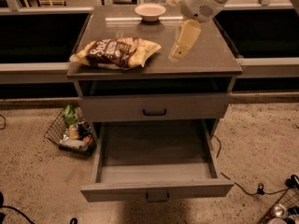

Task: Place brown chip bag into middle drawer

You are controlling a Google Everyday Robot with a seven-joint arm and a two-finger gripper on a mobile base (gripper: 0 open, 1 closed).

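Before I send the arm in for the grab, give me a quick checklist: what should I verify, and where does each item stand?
1. Brown chip bag reachable: ok. It lies flat on the left part of the cabinet top, with nothing on it.
2. Gripper lined up on the bag: not ok. It hangs over the cabinet top to the right of the bag, apart from it.
3. Middle drawer open: ok. It is pulled out, and nothing shows inside it.
4. Bowl out of the path: ok. It sits at the back edge, apart from the bag and the gripper.
5. Upper drawer front shut: ok. It does not overhang the open drawer.
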